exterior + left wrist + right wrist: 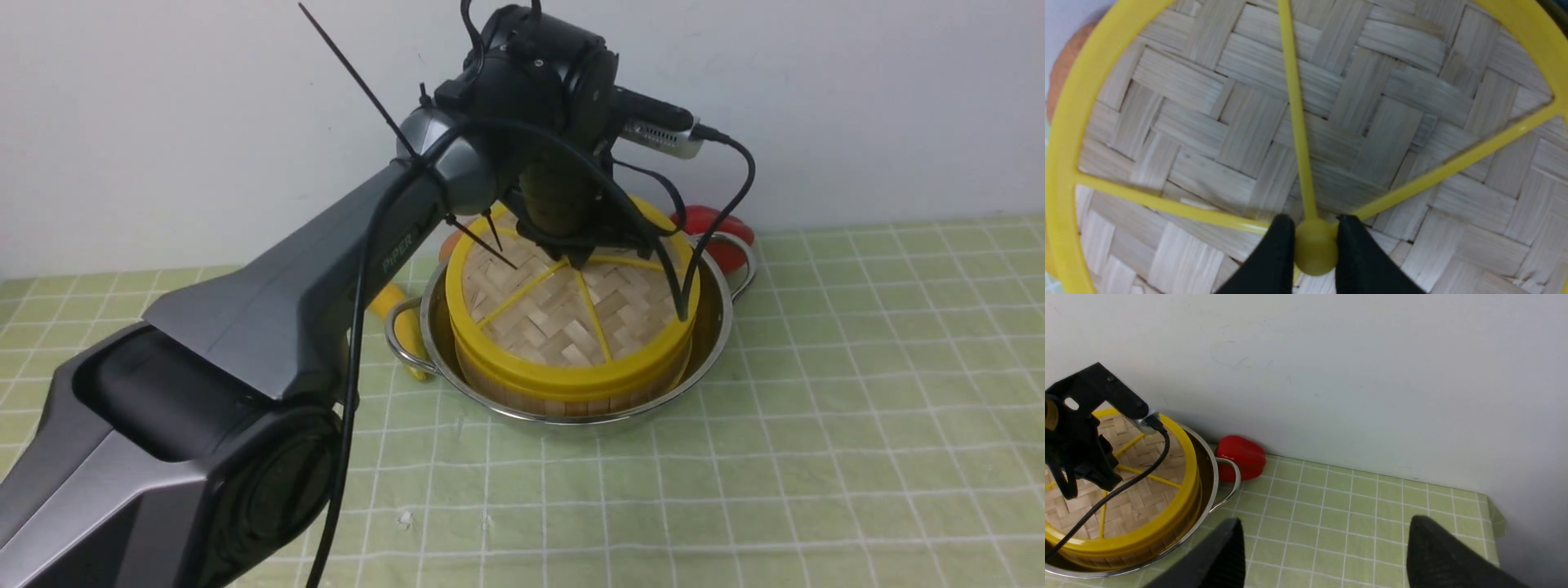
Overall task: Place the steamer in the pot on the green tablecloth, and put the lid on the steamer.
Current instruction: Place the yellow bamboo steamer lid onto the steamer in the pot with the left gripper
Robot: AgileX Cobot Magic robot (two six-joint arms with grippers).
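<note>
green tablecloth [816, 408], pot [717, 314], steamer [571, 402] — lid [555, 318] on top, its hub [1314, 253] in the clenched left claw [1315, 220]

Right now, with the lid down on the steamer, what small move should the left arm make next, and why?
Probably open the left gripper and let go: it is clamped on the hub of the lid, which already looks seated level on the steamer inside the pot.

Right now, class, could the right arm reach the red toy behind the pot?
Probably yes: the right gripper is open over bare cloth, nothing between it and the red toy, but the pot handle sits close.
</note>
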